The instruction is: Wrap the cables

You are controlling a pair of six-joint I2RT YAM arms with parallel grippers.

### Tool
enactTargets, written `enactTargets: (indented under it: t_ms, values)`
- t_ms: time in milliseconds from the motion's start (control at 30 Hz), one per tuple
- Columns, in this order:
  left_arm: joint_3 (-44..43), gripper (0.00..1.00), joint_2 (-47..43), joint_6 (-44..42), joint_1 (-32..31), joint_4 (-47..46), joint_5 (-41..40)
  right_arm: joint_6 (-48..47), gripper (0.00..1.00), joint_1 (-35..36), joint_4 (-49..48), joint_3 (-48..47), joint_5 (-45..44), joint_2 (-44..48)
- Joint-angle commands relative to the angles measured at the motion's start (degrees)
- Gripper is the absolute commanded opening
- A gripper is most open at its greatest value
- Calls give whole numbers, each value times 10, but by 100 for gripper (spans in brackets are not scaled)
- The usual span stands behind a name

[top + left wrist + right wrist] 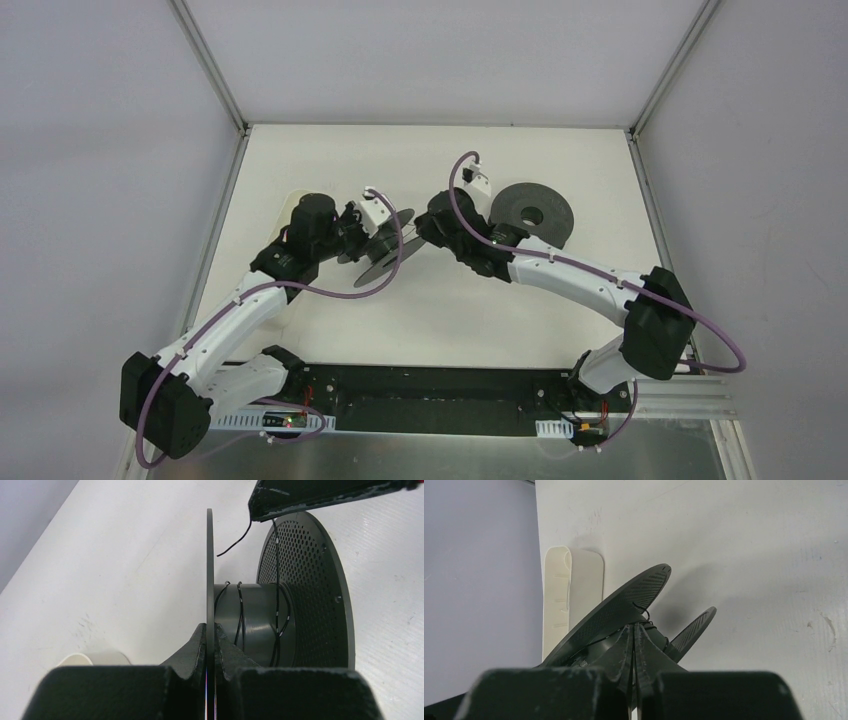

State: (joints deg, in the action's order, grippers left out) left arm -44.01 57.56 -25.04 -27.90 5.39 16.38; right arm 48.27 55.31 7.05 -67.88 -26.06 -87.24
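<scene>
A dark spool [385, 250] with two perforated flanges is held off the table between the arms. My left gripper [210, 630] is shut on the edge of its thin near flange [210, 565]. The thin black cable [240, 610] lies in a few loose turns round the hub [257, 617]. My right gripper [634, 627] is shut, with the cable [642, 611] coming out at its fingertips just over the hub. In the left wrist view its fingers [320, 495] hang above the spool, with a strand running down to the hub and a short free end [235, 545] sticking out.
A second black spool [533, 212] lies flat on the table at the back right, behind the right arm. A cream plastic piece [574, 590] lies at the table's left edge beside the wall. It also shows in the left wrist view [95, 658].
</scene>
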Motion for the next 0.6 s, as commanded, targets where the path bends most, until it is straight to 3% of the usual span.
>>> enactTargets:
  t_ms: [0, 567]
  values:
    - [-41, 0, 1, -51, -15, -29, 7, 44, 0, -27, -17, -9, 35, -21]
    - [-6, 0, -8, -117, -94, -81, -159, 131, 0, -58, -84, 38, 93, -59]
